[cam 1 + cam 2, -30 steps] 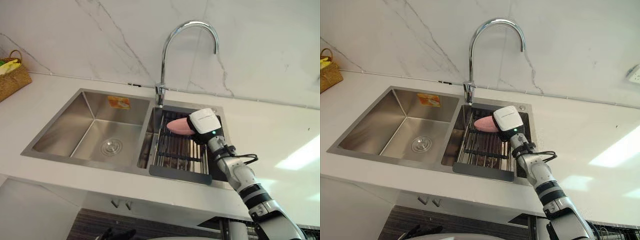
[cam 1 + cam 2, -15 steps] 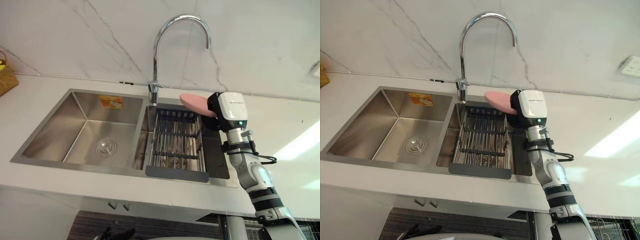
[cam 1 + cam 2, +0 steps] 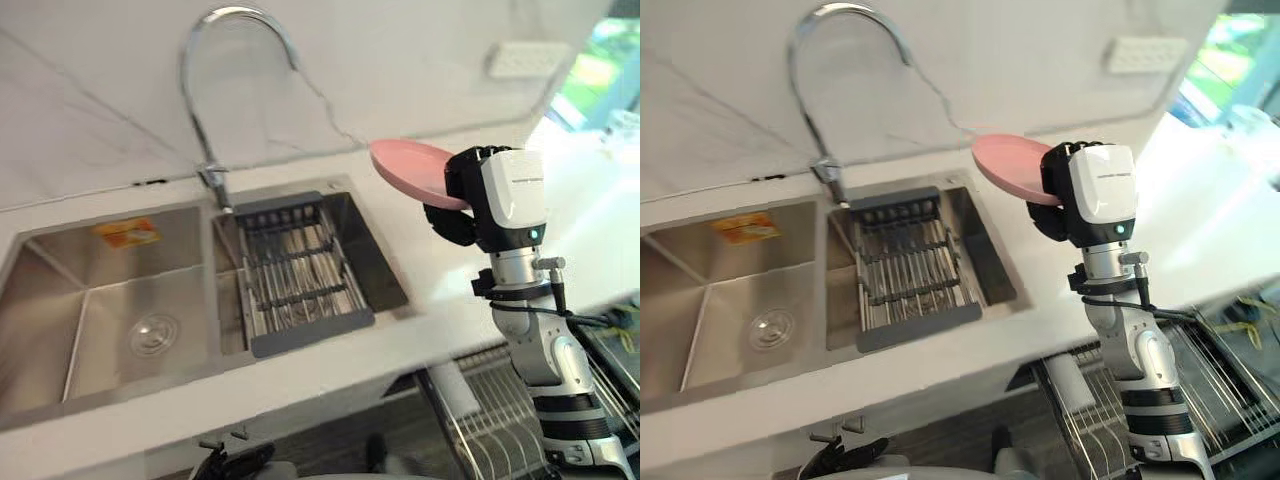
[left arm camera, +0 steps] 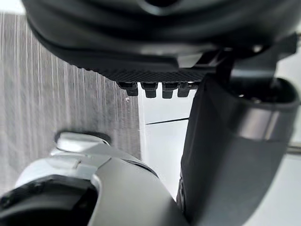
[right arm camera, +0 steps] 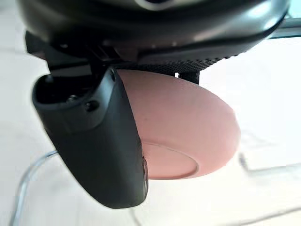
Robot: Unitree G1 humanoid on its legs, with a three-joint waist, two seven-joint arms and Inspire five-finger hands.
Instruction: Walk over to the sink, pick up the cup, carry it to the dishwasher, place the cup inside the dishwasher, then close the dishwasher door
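Observation:
The thing I hold is a shallow pink bowl (image 3: 410,170), not a cup. My right hand (image 3: 462,195) is shut on its rim, raised in the air over the counter to the right of the sink (image 3: 60,300). In the right wrist view the thumb (image 5: 103,141) presses across the pink bowl (image 5: 188,132), whose underside faces the camera. The bowl (image 3: 1010,162) is tilted a little and is held to the right of the drying rack (image 3: 295,270) in the sink's right basin. My left hand (image 4: 160,87) hangs low at my side with relaxed fingers.
A tall curved faucet (image 3: 215,60) rises behind the sink. White counter (image 3: 430,300) runs along the front and right. A wire dishwasher rack (image 3: 1220,380) shows at the lower right, below the counter's edge. A wall socket (image 3: 525,57) sits on the marble wall.
My right hand has lifted the pink bowl out of the sink rack and carried it up and to the right. The camera has swung right, bringing the dishwasher rack into view.

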